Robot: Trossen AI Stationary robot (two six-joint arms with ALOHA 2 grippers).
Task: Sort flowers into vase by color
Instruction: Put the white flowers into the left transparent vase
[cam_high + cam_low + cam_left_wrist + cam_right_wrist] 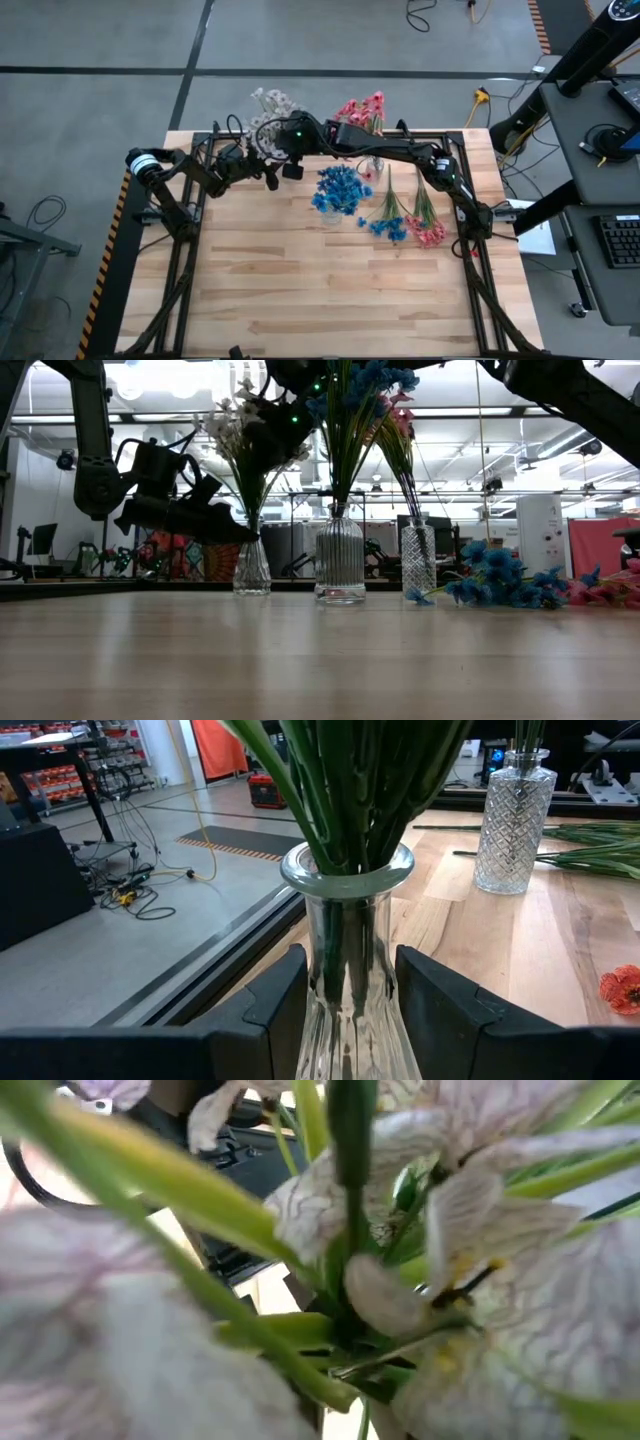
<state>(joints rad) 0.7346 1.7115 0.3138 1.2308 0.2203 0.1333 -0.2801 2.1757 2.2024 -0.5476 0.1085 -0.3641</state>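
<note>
1. Flowers: the white blossoms (pixel 270 105) stand in a vase at 11 o'clock from the middle of the table (pixel 300 300). They are papery, pale and faintly veined, on thin green stems
2. The pink cluster (pixel 365 108) stands in a second vase at 1 o'clock, by the far edge. The blue cluster (pixel 340 188), dense and frilly, fills a third vase just to the 12 o'clock side of the middle
3. Two loose sprays lie flat on the boards at 4 o'clock from the blue cluster. One is blue (pixel 390 225) and one pink (pixel 430 235), close side by side, with their stems pointing toward 12 o'clock
4. All three vases are clear glass. The white vase (pixel 251 570) is fluted with a flared lip, the blue vase (pixel 340 565) is ribbed upright, and the pink vase (pixel 418 560) is diamond-cut and cylindrical
5. The left gripper (pixel 350 960) reaches in from 9 o'clock. Its dark, blocky fingers (pixel 285 990) are narrowed onto the neck of the white vase, one on each side of the glass
6. The right gripper (pixel 280 140) is in among the white blossoms above that vase. The arm stretches over from 3 o'clock, and I cannot tell whether the gripper holds anything
7. The table is pale wooden planking in a black frame
</note>
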